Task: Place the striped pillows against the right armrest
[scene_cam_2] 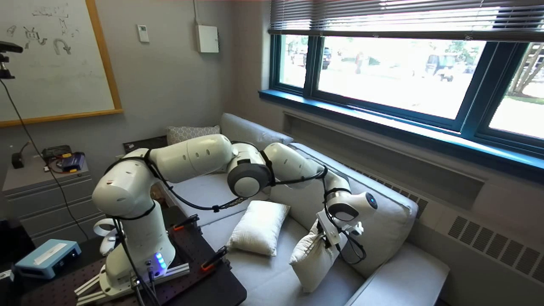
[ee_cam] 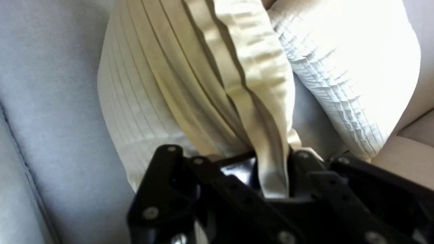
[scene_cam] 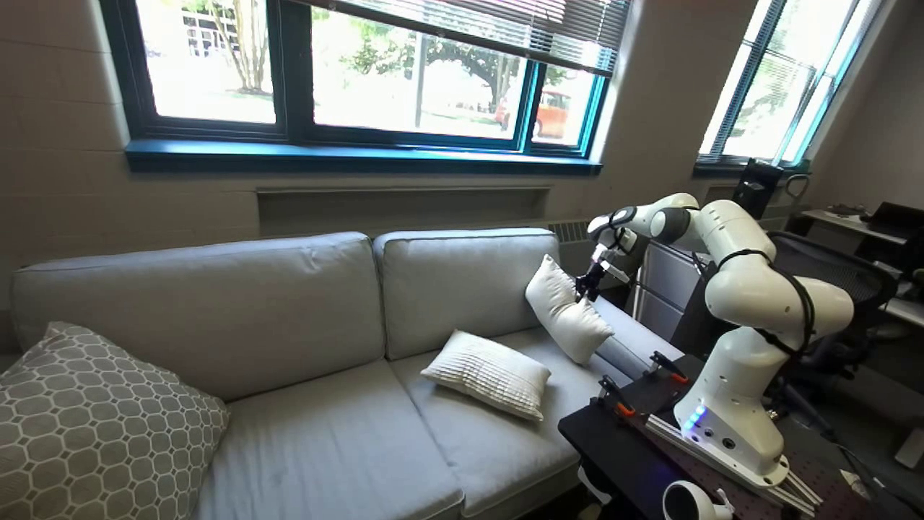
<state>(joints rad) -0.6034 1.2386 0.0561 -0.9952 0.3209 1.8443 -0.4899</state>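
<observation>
Striped pillow [ee_cam: 200, 84] first: the wrist view shows a pleated fold of it pinched in the gripper [ee_cam: 272, 173] — firmly, I judge — with its twin [ee_cam: 352, 78] just beside. In an exterior view the pillow [scene_cam: 567, 314] is held tilted near the armrest [scene_cam: 635, 328], so the step looks like placing it; next calls for settling it to lean there, then letting go. The twin [scene_cam: 491, 374], loose on the seat [scene_cam: 498, 448], would follow. Sofa [scene_cam: 195, 310] fabric is plain, pale grey; a lattice pillow [scene_cam: 108, 426] sits at the far end, a window [scene_cam: 361, 87] above. In an exterior view a strip of seat [scene_cam_2: 338, 284] parts pillow [scene_cam_2: 310, 263] from armrest [scene_cam_2: 408, 276] — whether it touches the seat I cannot tell. Farther off: whiteboard [scene_cam_2: 55, 63], drawers [scene_cam_2: 51, 195].
</observation>
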